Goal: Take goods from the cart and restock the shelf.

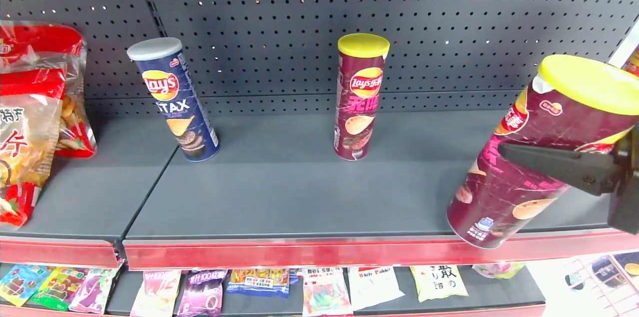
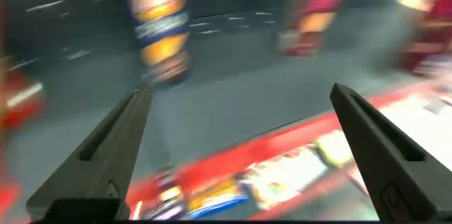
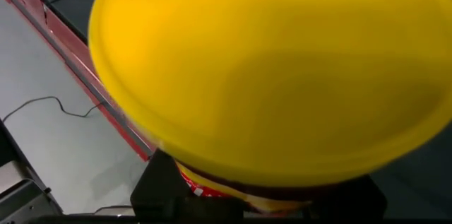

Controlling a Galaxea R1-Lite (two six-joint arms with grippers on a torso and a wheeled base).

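Note:
A maroon chip can with a yellow lid (image 1: pixel 529 157) hangs tilted over the right front edge of the grey shelf (image 1: pixel 299 192), its base down near the red rail (image 1: pixel 299 253). My right gripper (image 1: pixel 546 157) is shut on its upper half, one black finger (image 1: pixel 559 164) lying across the front. The right wrist view looks down on this can's yellow lid (image 3: pixel 275 68). A matching maroon can (image 1: pixel 359 97) stands upright mid-shelf, and a blue can (image 1: pixel 172 100) stands at the left. My left gripper (image 2: pixel 236 118) is open and holds nothing, facing the blue can (image 2: pixel 159 26) and the maroon can (image 2: pixel 321 12).
Red and clear snack bags (image 1: pixel 35 107) fill the shelf's left end. A dark pegboard (image 1: pixel 349 7) backs the shelf. Several flat snack packets (image 1: pixel 259 287) lie on the lower shelf. Bare shelf stretches between the upright maroon can and the held one.

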